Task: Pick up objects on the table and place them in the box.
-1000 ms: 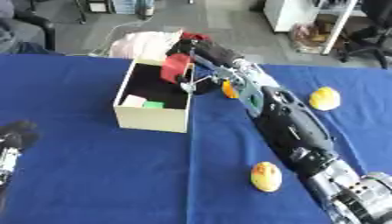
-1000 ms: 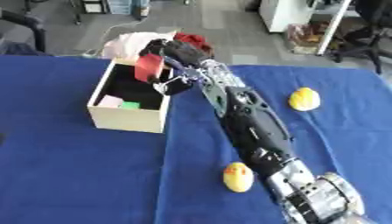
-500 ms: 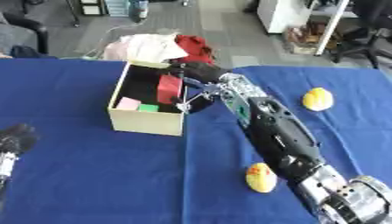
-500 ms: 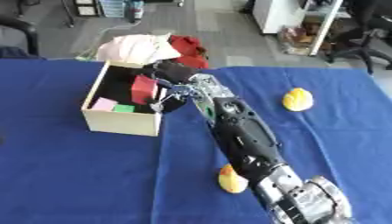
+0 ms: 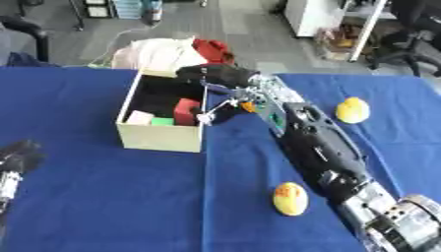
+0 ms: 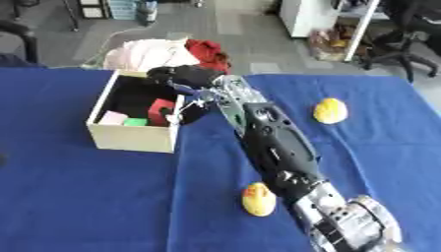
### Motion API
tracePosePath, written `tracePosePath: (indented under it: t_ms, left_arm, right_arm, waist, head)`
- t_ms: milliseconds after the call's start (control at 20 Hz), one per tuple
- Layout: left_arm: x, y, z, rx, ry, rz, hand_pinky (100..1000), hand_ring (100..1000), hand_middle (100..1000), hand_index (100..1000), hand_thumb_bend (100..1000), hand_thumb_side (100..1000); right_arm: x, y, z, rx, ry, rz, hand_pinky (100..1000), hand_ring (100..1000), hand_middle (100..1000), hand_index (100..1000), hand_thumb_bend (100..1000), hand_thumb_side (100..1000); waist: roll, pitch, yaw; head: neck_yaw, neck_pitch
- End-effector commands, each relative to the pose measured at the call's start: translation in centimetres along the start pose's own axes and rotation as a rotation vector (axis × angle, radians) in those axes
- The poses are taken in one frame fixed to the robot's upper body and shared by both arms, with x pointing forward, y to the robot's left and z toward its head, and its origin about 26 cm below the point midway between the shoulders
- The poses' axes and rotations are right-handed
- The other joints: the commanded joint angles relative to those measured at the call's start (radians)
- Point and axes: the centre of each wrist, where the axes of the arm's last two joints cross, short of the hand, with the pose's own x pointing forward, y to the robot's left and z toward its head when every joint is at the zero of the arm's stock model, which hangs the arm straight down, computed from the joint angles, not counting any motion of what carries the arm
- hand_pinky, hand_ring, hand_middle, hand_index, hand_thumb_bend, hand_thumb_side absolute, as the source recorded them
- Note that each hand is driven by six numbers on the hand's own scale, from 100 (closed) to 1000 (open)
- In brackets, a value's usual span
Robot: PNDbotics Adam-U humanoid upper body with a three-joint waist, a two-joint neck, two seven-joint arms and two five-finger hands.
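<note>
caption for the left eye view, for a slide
Right hand over the box holding a red block; three yellow objects on the blue table.

Blue tablecloth [image 5: 103, 197] — cream box [image 5: 159, 138]; red block [image 5: 185, 110]; yellow fruits [image 5: 290, 198].

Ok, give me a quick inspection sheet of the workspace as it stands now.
Surface: table under a blue cloth, flat.
Job's things: open box holding a red block, a pink piece and a green piece; three yellow rounded objects on the cloth, one far right, one near, one partly hidden behind the right hand.
Clutter: pink and red cloth pile behind the box.
Hands: right hand at the box's far right rim, fingers unclear; left hand at the left edge, fingers unclear.
Cables: thin light cord on the floor behind the table.
Surroundings: office floor, chairs, white cabinet.
</note>
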Motion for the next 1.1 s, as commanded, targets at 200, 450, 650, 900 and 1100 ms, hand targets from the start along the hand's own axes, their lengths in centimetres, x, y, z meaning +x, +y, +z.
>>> tracePosePath:
  t_ms: [200,450,650,900,1100]
  left_arm:
    - [0.4,0.8,0.1,0.020,-0.010,-0.022,886,781,749,827,119,642]
    - [0.1,1.1,0.5,0.036,0.003,-0.031,886,780,749,827,122,641]
    - [0.0,1.3,0.7,0.046,0.011,-0.039,886,780,749,827,123,641]
    - [-0.1,1.4,0.8,0.050,0.014,-0.044,886,780,749,827,124,641]
    - [-0.1,1.5,0.8,0.052,0.015,-0.046,886,780,749,827,124,640]
  right_arm:
    - [-0.7,-5.0,1.8,-0.069,-0.106,0.104,941,924,1000,1000,100,234]
    - [-0.3,-6.7,5.6,-0.090,-0.221,0.140,936,912,972,1000,100,237]
    - [0.8,-6.4,8.7,-0.060,-0.272,0.101,925,895,950,1000,100,278]
    - [2.3,-4.5,11.5,0.030,-0.307,0.027,919,888,946,1000,100,395]
    - [3.1,-1.2,12.8,0.163,-0.316,-0.022,916,889,947,1000,100,598]
  waist:
    - [-0.009,-0.033,-0.024]
    - [-0.017,-0.043,-0.058]
    - [-0.018,-0.045,-0.083]
    - [-0.018,-0.046,-0.099]
    - [-0.017,-0.044,-0.097]
  head:
    - [0.016,0.017]
    - [0.035,0.031]
    - [0.046,0.036]
    - [0.048,0.037]
    - [0.046,0.034]
